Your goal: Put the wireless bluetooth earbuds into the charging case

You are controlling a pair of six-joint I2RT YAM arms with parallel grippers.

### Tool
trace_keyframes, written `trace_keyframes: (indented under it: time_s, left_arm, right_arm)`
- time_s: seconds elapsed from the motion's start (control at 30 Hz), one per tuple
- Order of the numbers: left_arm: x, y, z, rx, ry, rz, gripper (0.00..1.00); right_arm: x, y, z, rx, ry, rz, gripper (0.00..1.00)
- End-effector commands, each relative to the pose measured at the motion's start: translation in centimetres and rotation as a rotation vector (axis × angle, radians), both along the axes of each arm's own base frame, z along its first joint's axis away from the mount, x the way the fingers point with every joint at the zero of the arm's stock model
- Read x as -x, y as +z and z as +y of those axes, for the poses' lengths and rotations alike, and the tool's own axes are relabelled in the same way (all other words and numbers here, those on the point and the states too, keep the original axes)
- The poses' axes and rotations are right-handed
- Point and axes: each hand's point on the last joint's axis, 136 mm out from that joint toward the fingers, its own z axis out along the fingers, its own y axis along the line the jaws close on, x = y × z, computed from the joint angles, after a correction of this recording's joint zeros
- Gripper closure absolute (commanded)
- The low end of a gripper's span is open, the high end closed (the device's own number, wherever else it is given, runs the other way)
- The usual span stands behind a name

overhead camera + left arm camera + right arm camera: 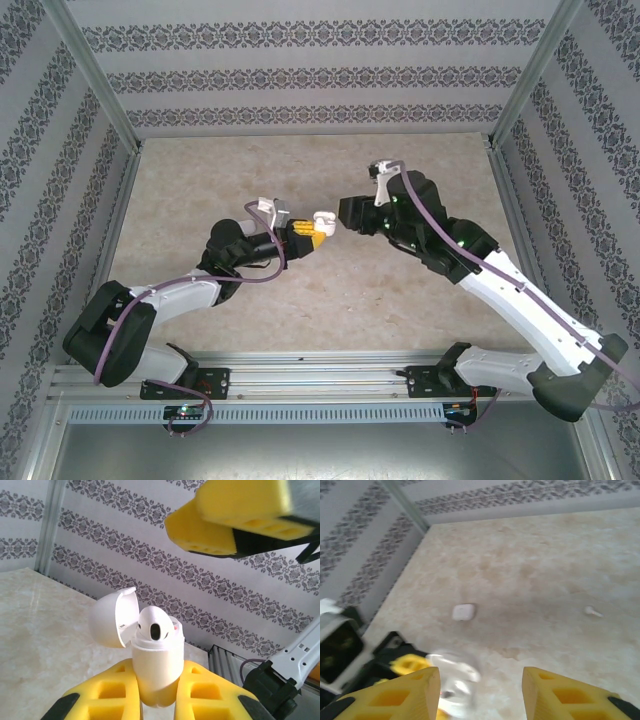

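Note:
My left gripper [157,671] is shut on a white charging case [156,665], held upright above the table with its lid [112,617] swung open to the left. A white earbud [155,625] sits in the case's mouth, its bud end sticking up. From above, the held case [322,217] is at the table's middle, and my right gripper [343,213] hovers just to its right. That right gripper [481,676] is open with nothing between its fingers; the held case [454,680] is a blur beside its left finger. Another earbud [592,611] lies on the table.
A second white case [464,612], closed, lies on the marble-patterned table [530,570] beyond the grippers. Patterned walls and metal corner posts [95,85] enclose the table. The right gripper's yellow fingers [235,520] hang close above the held case.

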Motion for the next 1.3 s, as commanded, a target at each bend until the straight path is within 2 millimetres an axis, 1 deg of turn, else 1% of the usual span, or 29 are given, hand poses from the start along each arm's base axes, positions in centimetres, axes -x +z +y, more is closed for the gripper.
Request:
trace_keyframes:
  time_s: [0.0,0.03,0.1,0.17,0.3,0.37,0.43,0.5,0.57,0.6,0.63,0.67,0.73,0.83,1.0,1.13,1.27]
  left_arm:
    - [-0.1,0.6,1.3,0.037,0.022,-0.049,1.0]
    - [-0.3,0.4,1.7,0.038,0.032,-0.042,1.0]
    - [-0.6,-0.1,2.2,0.038,0.046,-0.009,1.0]
    - [-0.7,-0.4,2.6,0.031,0.051,-0.007,1.0]
    - [-0.9,-1.0,3.2,0.015,0.075,-0.021,1.0]
    - [-1.1,-1.3,3.3,0.007,0.081,-0.012,1.0]
    - [-1.2,-1.6,3.5,-0.001,0.084,-0.001,1.0]
    - [-1.4,-1.9,3.5,-0.012,0.083,0.01,1.0]
    - [-1.6,-2.0,3.7,-0.022,0.083,0.016,1.0]
    - [-1.7,-2.0,3.8,-0.027,0.086,0.02,1.0]
    - [-1.9,-2.0,4.0,-0.032,0.093,0.024,1.0]
    - [-2.0,-1.9,4.3,-0.036,0.097,0.022,1.0]
    - [-2.2,-1.6,4.7,-0.047,0.104,0.019,1.0]
    - [-2.3,-1.8,5.2,-0.069,0.114,0.026,1.0]
    - [-2.5,-2.5,5.9,-0.095,0.124,0.051,1.0]
    - [-3.0,-2.6,6.5,-0.093,0.13,0.061,1.0]
    - [-3.4,-2.7,6.6,-0.09,0.123,0.069,1.0]
  right_arm:
    - [-1.0,-3.1,-2.2,0.074,-0.043,0.124,0.53]
    - [-1.4,-3.9,-2.6,0.084,-0.051,0.152,0.53]
    - [-2.5,-6.1,-3.4,0.114,-0.064,0.223,0.54]
    - [-3.6,-8.0,-3.7,0.14,-0.067,0.271,0.54]
    - [-6.3,-12.0,-4.2,0.196,-0.073,0.363,0.56]
    - [-7.7,-13.5,-4.1,0.229,-0.061,0.386,0.56]
    - [-9.3,-14.6,-3.9,0.264,-0.048,0.398,0.57]
    - [-11.1,-16.0,-3.6,0.312,-0.03,0.421,0.57]
    - [-13.1,-16.9,-3.4,0.348,-0.019,0.435,0.55]
    - [-14.0,-18.0,-3.3,0.366,-0.014,0.457,0.55]
    - [-15.2,-18.4,-3.1,0.372,-0.008,0.464,0.55]
    - [-15.9,-19.6,-3.1,0.382,0.0,0.488,0.55]
    - [-17.8,-21.2,-2.7,0.391,0.015,0.517,0.56]
    - [-19.6,-23.6,-2.2,0.408,0.036,0.556,0.57]
    - [-21.0,-26.5,-1.2,0.413,0.067,0.601,0.57]
    - [-21.2,-28.3,-1.0,0.419,0.078,0.627,0.57]
    - [-21.1,-29.8,-1.5,0.451,0.078,0.647,0.59]
